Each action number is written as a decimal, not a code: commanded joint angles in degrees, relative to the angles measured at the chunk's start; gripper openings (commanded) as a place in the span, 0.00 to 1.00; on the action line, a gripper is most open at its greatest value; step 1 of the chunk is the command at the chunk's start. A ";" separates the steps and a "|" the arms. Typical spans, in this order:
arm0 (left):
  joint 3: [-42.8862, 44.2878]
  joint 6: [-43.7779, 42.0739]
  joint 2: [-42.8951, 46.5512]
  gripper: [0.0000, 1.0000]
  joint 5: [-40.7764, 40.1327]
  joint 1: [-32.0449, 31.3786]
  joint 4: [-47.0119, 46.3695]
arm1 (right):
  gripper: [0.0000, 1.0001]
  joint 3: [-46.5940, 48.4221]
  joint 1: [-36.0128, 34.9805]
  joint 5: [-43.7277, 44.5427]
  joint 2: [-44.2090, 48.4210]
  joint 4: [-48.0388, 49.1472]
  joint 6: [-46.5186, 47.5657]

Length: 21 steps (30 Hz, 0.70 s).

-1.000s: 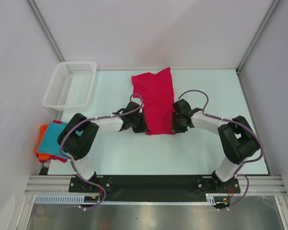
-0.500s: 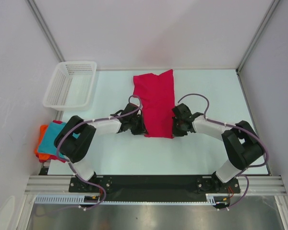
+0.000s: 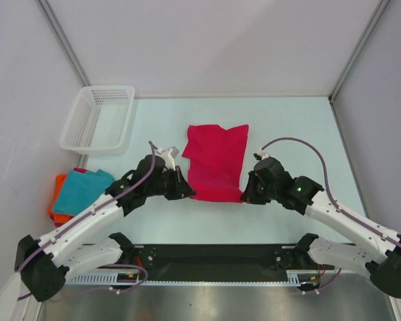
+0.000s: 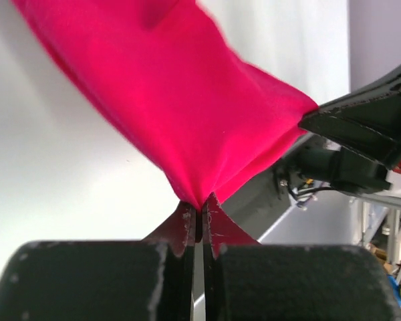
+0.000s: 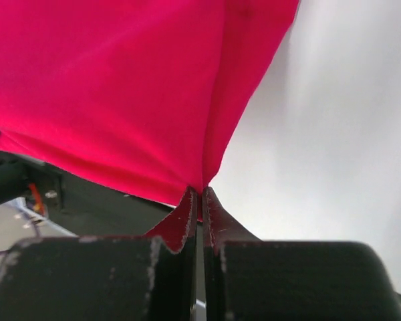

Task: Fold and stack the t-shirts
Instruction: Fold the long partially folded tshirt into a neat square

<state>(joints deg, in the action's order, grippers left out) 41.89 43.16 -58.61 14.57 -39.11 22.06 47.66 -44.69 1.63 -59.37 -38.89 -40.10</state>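
Crimson-pink soft cloth t-shirt [image 3: 216, 160]: left gripper [image 4: 199, 212] is clamped on one near corner and right gripper [image 5: 202, 199] on the other. The cloth is taut between them, the rest trailing away over the pale table [image 3: 294, 127]. Teal t-shirt [image 3: 83, 189] lies on orange t-shirt [image 3: 55, 202], well outside the left gripper. Likely mid-fold: move both corners level with even tension and land the edge square.

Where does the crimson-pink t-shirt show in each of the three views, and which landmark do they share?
Top external: the crimson-pink t-shirt is mid-table, its near corners held by the left gripper and right gripper.
Left wrist: upper centre, pinched in the shut left gripper.
Right wrist: upper left, pinched in the shut right gripper.
Shared landmark: the pale table beneath the shirt.
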 commanded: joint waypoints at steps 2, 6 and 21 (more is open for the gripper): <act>0.56 1.76 2.98 0.00 -4.54 0.70 7.64 | 0.00 1.99 0.13 5.66 0.59 -9.71 -1.04; 5.82 -1.13 -5.44 0.00 -4.98 1.32 6.42 | 0.00 7.70 1.18 6.19 -7.41 -5.42 3.17; 38.95 -11.60 -40.24 0.00 -3.85 13.00 9.40 | 0.00 30.38 11.28 2.68 -35.53 1.10 15.74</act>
<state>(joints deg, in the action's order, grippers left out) 73.10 35.73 -93.41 11.11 -28.64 29.43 74.28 -35.20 4.56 -91.94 -39.11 -28.40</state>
